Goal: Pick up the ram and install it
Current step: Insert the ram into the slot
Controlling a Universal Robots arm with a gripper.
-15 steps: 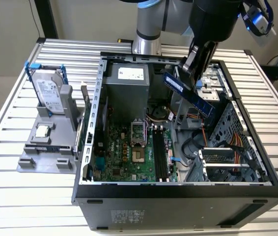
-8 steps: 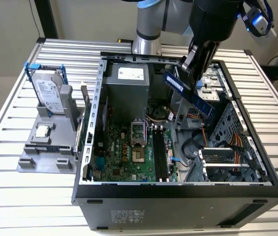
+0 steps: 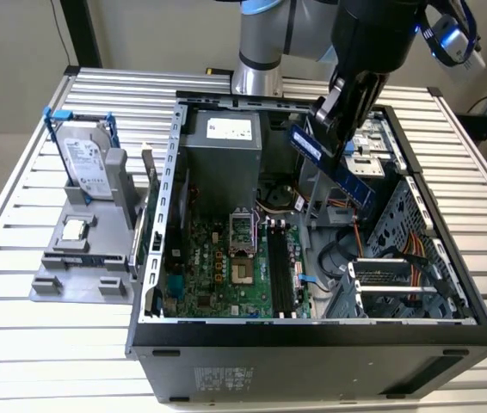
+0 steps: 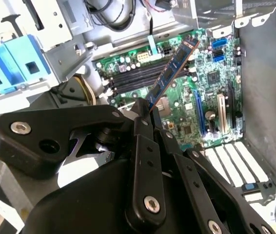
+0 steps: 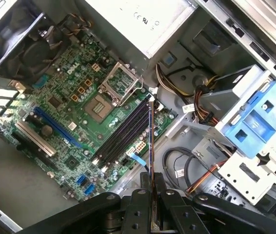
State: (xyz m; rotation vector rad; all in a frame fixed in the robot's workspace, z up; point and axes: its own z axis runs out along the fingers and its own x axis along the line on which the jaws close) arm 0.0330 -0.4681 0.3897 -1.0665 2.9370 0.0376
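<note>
Ram (image 3: 334,163) is held pinched in the closed gripper (image 3: 328,129) above the open case, over the motherboard (image 3: 226,275), where its tilt could probably cause a jam against the slots (image 5: 123,131).

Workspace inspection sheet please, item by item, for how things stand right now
Surface: slatted metal table, carrying an open computer case.
Job's things: ram held in the air above the case; motherboard with long dark slots unfilled.
Clutter: hard drive in a blue bracket, on a grey stand.
Grippers: gripper shut on the ram.
Cables: wire bundles inside the case.
Surroundings: grey floor, part of another slatted table.
</note>
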